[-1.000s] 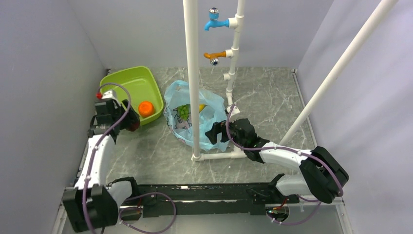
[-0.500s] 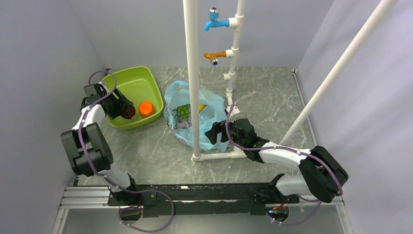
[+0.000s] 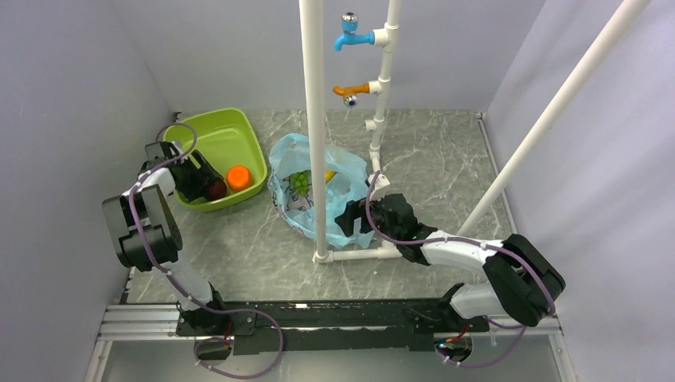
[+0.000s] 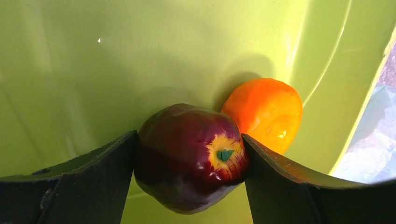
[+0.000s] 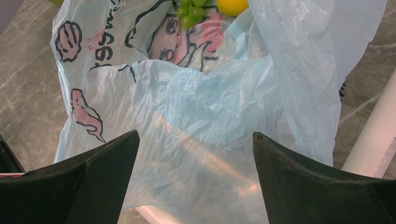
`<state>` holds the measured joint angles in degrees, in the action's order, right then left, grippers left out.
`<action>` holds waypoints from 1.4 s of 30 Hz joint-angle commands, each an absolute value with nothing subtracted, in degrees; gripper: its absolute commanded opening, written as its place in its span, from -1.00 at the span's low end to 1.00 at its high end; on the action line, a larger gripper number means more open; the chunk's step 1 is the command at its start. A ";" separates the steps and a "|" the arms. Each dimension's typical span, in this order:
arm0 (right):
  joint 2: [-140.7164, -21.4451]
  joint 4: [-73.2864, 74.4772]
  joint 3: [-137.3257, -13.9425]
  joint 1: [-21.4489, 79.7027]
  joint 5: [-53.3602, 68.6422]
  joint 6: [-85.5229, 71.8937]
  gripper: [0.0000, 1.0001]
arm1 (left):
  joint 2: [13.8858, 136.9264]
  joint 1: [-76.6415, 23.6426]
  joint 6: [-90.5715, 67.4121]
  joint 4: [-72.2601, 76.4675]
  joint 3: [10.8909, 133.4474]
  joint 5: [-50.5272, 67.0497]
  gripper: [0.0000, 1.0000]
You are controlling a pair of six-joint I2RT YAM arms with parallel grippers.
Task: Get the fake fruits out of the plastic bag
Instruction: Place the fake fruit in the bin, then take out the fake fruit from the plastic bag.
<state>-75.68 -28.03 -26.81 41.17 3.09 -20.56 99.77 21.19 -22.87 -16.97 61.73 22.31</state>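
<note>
- While the green grape bunch (image 5: 191,11) and the yellow oblong fruit (image 5: 232,5) lie side by side inside the plastic bag (image 3: 354,187), showing through its open mouth at the far end, the other two fruits are out of it.
- The dark red-purple fruit (image 4: 187,156) and the orange fruit (image 4: 264,112) sit in the lime-green tray (image 3: 227,127), close against each other, near the tray's wall on the bag's side.
- The left claw (image 4: 189,144) is letting go of the dark red-purple fruit, one finger at each flank, with the fruit's green stem end turned toward the wrist camera. Whether the fruit rests on the tray's floor I cannot tell.
- The bag lies crumpled on the worktop (image 3: 430,151), just to the right of the tray, with its black and pink cartoon print and lettering facing up.
- The right claw (image 5: 195,135) stands wide at the bag's near end, its fingers spread over the crinkled light-blue plastic and gripping nothing. Whether they touch the plastic I cannot tell.
- A white pipe frame (image 3: 315,119) stands upright on the worktop. One post crosses in front of the bag in the top view, and its foot bar lies beside the bag's near end.
- A blue tap (image 3: 350,36) and an orange tap (image 3: 350,90) stick out from the rear post, the blue above the orange.
</note>
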 commanded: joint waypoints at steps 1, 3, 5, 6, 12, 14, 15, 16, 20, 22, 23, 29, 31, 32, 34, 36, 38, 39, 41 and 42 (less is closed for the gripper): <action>-75.91 -31.55 -27.99 40.96 3.52 -19.80 0.89 | 101.03 20.61 -22.03 -17.47 64.41 22.16 0.73; -75.94 -31.79 -27.93 41.05 3.52 -19.78 0.89 | 102.09 20.61 -21.74 -18.63 65.33 21.88 0.87; -76.06 -31.94 -27.91 41.07 3.52 -19.78 0.88 | 102.78 20.57 -21.79 -19.38 65.71 21.75 0.97; -76.15 -31.94 -27.93 41.04 3.52 -19.78 0.89 | 102.78 20.56 -21.87 -19.29 65.58 21.73 0.98; -75.39 -31.81 -27.64 41.05 3.27 -19.60 0.89 | 97.80 20.17 -21.61 -19.21 63.49 19.43 0.99; -75.17 -31.73 -27.56 41.05 3.25 -19.60 0.88 | 93.34 20.08 -20.97 -19.15 62.23 18.80 0.99; -75.07 -31.74 -27.52 41.09 3.25 -19.67 0.88 | 91.41 20.12 -20.62 -19.43 61.83 18.70 0.99; -75.06 -31.75 -27.46 41.07 3.38 -19.68 0.89 | 89.27 19.99 -20.20 -19.83 61.54 18.60 0.99; -74.48 -31.66 -27.48 41.00 3.90 -20.01 0.89 | 81.15 18.93 -18.92 -22.25 61.34 18.91 0.99; -74.28 -31.16 -27.71 41.00 3.89 -20.17 0.89 | 77.16 18.20 -18.51 -23.59 60.62 19.44 0.99; -74.08 -30.85 -27.83 41.03 3.80 -20.21 0.89 | 75.17 17.73 -18.53 -24.27 59.63 19.89 0.99; -72.98 -29.91 -27.89 40.98 3.29 -20.72 0.89 | 63.29 11.23 -21.99 -23.97 50.68 24.13 0.98; -72.79 -30.11 -27.72 41.03 3.62 -20.97 0.89 | 59.39 7.09 -24.66 -21.93 46.94 25.18 0.97; -72.56 -30.26 -27.62 41.02 3.68 -21.10 0.89 | 57.68 4.93 -26.21 -19.96 44.85 25.93 0.96; -72.24 -30.34 -27.45 41.03 3.49 -21.35 0.91 | 54.47 -0.90 -28.91 -15.84 41.51 26.67 0.95; -71.93 -30.18 -27.29 41.05 2.89 -21.72 0.94 | 52.42 -4.85 -30.29 -14.26 40.11 25.51 0.94; -71.39 -30.19 -27.05 41.10 2.81 -22.03 0.96 | 51.88 -7.91 -31.00 -12.31 39.42 24.99 0.94; -71.11 -30.39 -26.87 41.03 2.88 -22.17 0.97 | 52.40 -9.28 -31.27 -11.62 39.43 25.12 0.94; -70.61 -30.73 -26.57 41.05 2.69 -22.36 0.99 | 54.36 -12.23 -31.66 -9.77 39.95 25.57 0.94; -70.44 -30.60 -26.54 40.99 2.50 -22.41 0.99 | 55.50 -14.09 -31.65 -8.78 40.50 25.66 0.93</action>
